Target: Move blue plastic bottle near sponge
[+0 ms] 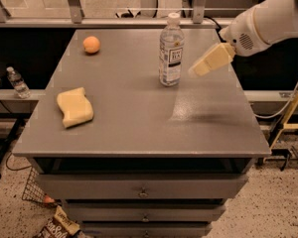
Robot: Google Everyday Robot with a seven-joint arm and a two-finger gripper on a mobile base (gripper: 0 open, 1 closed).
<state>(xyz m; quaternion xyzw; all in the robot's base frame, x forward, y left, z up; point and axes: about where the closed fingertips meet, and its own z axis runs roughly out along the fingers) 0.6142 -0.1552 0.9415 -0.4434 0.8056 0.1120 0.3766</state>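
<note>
The blue plastic bottle (171,50) stands upright near the back middle of the grey table (139,128); it is clear with a white cap and a printed label. The pale yellow sponge (75,106) lies flat near the table's left front. My gripper (196,70) reaches in from the right on the white arm, hovering above the table just right of the bottle, apart from it and holding nothing.
A small orange fruit (91,44) sits at the back left of the table. A small water bottle (17,82) stands on a low ledge left of the table. Drawers run below the table's front edge. A yellow stand (293,118) is at the right.
</note>
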